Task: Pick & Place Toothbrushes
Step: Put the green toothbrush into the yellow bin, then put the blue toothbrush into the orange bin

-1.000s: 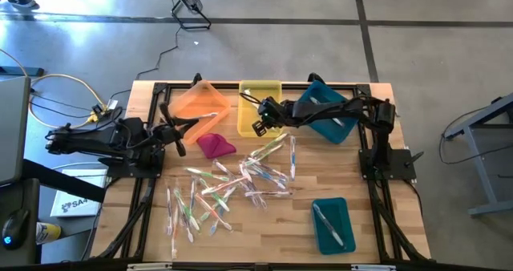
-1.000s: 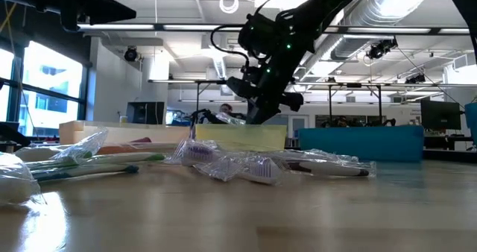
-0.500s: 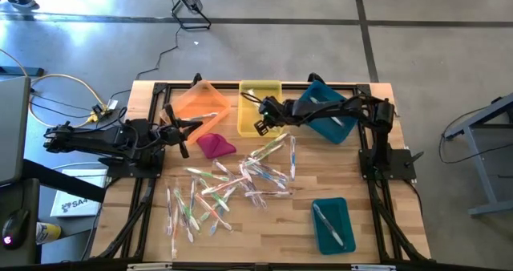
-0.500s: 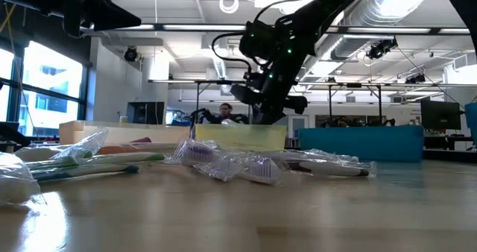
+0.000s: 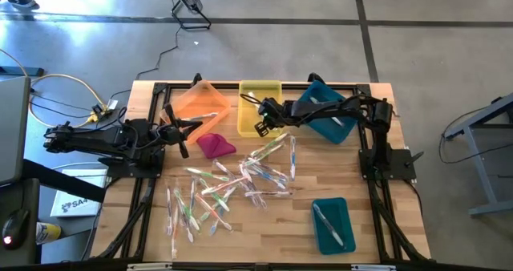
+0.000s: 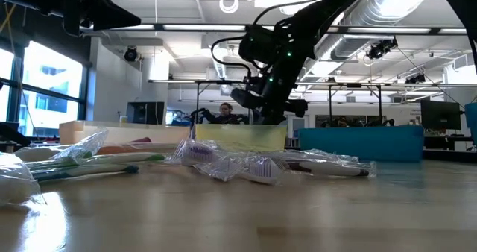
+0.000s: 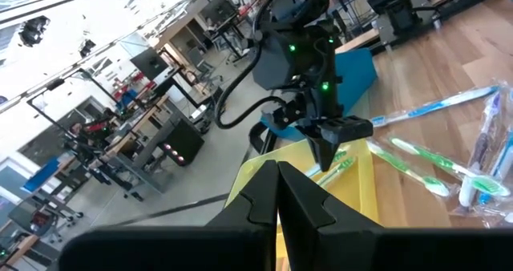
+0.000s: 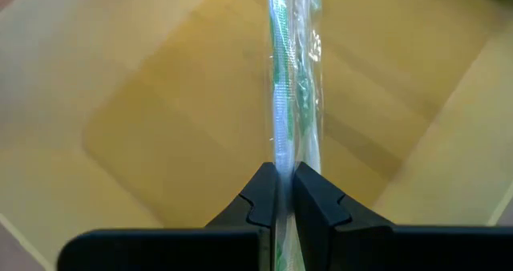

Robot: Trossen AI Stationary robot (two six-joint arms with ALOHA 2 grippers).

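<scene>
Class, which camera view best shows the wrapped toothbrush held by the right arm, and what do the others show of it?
The right wrist view: the green toothbrush, in clear wrap, fills the frame, clamped in the right tool over the yellow bin. The left wrist view shows it small, hanging from the tool. In the high and low views it can barely be made out.

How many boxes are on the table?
4: an orange bin at the back left, a yellow bin beside it, a tilted teal bin back right, another teal bin front right.
</scene>
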